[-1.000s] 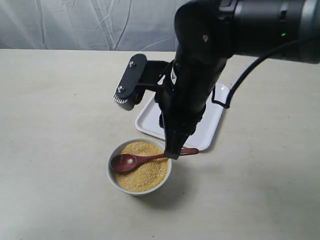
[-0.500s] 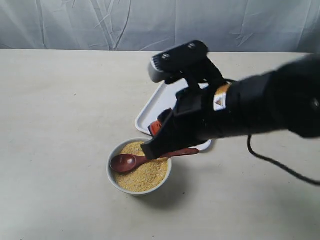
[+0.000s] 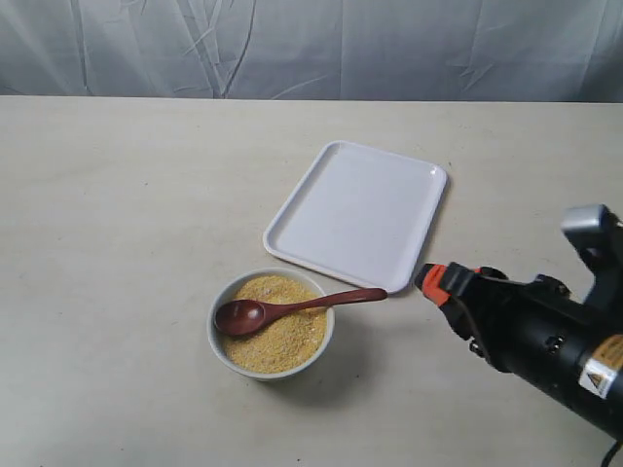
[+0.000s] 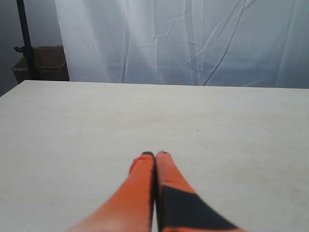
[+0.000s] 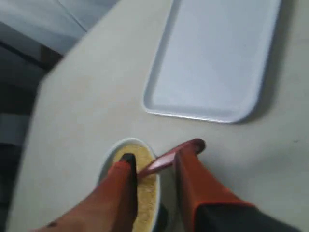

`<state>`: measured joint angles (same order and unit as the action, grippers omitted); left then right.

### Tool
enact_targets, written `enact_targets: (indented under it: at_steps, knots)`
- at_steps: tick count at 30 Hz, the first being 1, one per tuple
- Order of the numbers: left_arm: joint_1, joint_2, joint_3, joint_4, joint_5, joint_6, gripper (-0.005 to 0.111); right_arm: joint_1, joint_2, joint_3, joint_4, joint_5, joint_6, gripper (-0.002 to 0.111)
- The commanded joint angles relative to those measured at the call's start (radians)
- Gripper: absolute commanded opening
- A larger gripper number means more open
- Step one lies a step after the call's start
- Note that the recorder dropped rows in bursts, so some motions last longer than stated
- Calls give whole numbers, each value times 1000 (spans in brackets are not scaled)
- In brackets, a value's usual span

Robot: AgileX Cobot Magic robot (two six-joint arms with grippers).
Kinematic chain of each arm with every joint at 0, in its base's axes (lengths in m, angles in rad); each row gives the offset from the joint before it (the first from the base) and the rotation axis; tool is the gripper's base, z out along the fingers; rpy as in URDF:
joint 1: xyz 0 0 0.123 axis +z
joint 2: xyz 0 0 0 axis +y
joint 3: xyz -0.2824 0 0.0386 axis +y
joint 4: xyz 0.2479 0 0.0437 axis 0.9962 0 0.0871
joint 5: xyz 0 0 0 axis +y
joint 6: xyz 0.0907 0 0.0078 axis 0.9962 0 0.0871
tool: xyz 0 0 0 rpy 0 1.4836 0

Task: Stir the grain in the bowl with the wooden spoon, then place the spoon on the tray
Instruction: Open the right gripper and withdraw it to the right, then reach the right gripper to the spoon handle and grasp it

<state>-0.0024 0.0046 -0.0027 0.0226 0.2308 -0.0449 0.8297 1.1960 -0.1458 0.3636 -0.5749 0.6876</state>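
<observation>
The small white bowl [image 3: 212, 329] of golden grain [image 3: 288, 338] stands near the table's front. The dark wooden spoon [image 3: 292, 308] lies with its scoop on the grain and its handle over the rim, pointing toward the white tray [image 3: 360, 209]. My right gripper [image 3: 433, 280] is open, low over the table just right of the handle's end, apart from it. The right wrist view shows the spoon handle [image 5: 169, 157], bowl [image 5: 104, 162], grain [image 5: 145, 188] and tray [image 5: 217, 58] beyond the right gripper [image 5: 157, 155]. My left gripper [image 4: 155, 154] is shut and empty.
A pale cloth backdrop [image 3: 292, 44] hangs behind the light table [image 3: 117, 214]. In the left wrist view a cardboard box [image 4: 41, 63] and a dark pole stand beyond the table's far corner.
My right arm has swung from above the bowl and tray down to the lower right, uncovering the tray. The spoon lies in the bowl where it was.
</observation>
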Motion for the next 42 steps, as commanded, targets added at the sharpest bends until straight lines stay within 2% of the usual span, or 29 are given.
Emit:
enact_targets:
  at_steps: [1,7,11,13,24,28,34,40,42]
  knots:
    - [-1,-5,3,-2,-7,2,0,-1,23,116,-118,-264,336,29]
    - [-1,-5,3,-2,-7,2,0,-1,91,128,-132,-266,471,30]
    - [-1,-5,3,-2,-7,2,0,-1,163,113,-132,-268,516,47]
    - [-1,-5,3,-2,-7,2,0,-1,209,89,-132,-270,516,52]
    - [-1,-5,3,-2,-7,2,0,-1,468,-77,-223,-286,671,51]
    - [-1,-5,3,-2,-7,2,0,-1,580,-100,-225,-427,752,51]
    - [-1,-5,3,-2,-7,2,0,-1,710,-188,-223,-494,755,51]
    - [-1,-5,3,-2,-5,2,0,-1,734,-193,-154,-525,753,51]
    - [-1,-5,3,-2,-5,2,0,-1,734,-193,-137,-517,748,44]
